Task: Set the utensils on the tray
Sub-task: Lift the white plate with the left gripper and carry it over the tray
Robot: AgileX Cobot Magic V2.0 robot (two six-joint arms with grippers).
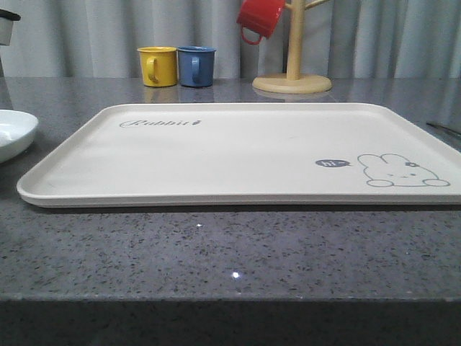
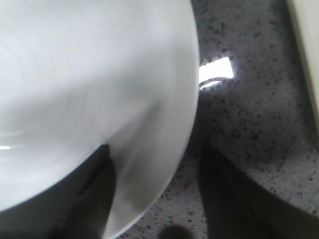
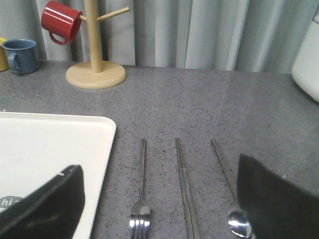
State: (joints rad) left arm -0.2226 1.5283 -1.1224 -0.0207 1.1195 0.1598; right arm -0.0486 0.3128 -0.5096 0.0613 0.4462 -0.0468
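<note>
The cream tray (image 1: 238, 155) lies bare in the middle of the counter. The white plate (image 1: 11, 133) sits just off its left end. In the left wrist view my left gripper (image 2: 159, 204) is open low over the plate (image 2: 89, 89), one dark finger (image 2: 84, 199) over the plate's inside and the other over the counter outside the rim. To the right of the tray (image 3: 45, 144) lie the fork (image 3: 141, 199), the chopsticks (image 3: 184, 189) and the spoon (image 3: 227, 184), side by side. My right gripper (image 3: 159, 211) hangs open above them, holding nothing.
A yellow mug (image 1: 158, 65) and a blue mug (image 1: 196, 65) stand behind the tray. A red mug (image 1: 258, 18) hangs on a wooden mug tree (image 1: 292, 81). A white container (image 3: 306, 64) stands at the far right. Grey curtains close off the back.
</note>
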